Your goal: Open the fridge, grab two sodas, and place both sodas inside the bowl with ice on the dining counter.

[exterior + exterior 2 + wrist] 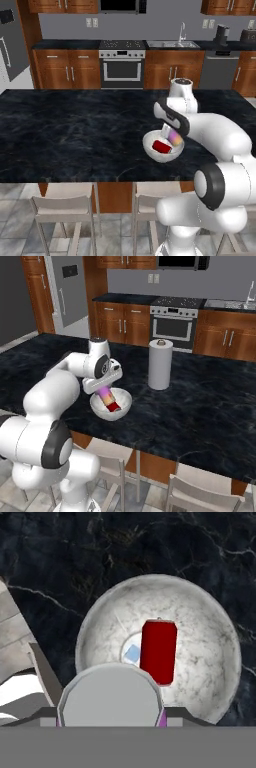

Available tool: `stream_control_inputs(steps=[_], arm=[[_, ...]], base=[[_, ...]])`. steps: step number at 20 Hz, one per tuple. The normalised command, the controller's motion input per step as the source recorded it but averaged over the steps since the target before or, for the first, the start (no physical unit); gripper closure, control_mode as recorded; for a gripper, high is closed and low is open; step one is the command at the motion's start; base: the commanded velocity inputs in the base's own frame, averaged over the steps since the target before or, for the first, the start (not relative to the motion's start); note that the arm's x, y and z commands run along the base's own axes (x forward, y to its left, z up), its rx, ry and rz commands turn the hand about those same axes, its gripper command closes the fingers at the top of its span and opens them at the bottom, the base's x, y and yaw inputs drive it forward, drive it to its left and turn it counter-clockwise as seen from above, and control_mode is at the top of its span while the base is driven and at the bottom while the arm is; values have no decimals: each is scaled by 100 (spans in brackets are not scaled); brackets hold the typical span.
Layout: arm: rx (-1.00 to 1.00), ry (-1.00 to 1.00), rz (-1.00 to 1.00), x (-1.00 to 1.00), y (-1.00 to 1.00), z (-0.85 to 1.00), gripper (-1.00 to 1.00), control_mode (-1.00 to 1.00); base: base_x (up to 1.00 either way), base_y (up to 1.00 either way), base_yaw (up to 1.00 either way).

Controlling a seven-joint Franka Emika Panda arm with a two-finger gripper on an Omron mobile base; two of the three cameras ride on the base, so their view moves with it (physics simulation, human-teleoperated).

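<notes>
Two sodas: red can (159,651) in bowl (210,637), purple can (174,137) above

Arm reaches from lower right over black counter (75,135). Gripper (170,136) sits just above white bowl (161,147), jaws closed round purple can (174,136), can tilted down into bowl. Red can (161,146) lies inside bowl. Bowl near counter's near edge, right of centre. Far side: oven (122,67), sink (172,44), brown cabinets (67,69). Two stools (64,210) below near edge.
</notes>
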Motion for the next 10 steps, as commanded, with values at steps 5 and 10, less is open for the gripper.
stream_control_inputs(steps=[5, 10], arm=[[0, 0, 7, 16, 0, -25, 100, -100], [0, -2, 6, 13, 0, -16, 100, -100]], base=[[0, 0, 0], [0, 0, 0]])
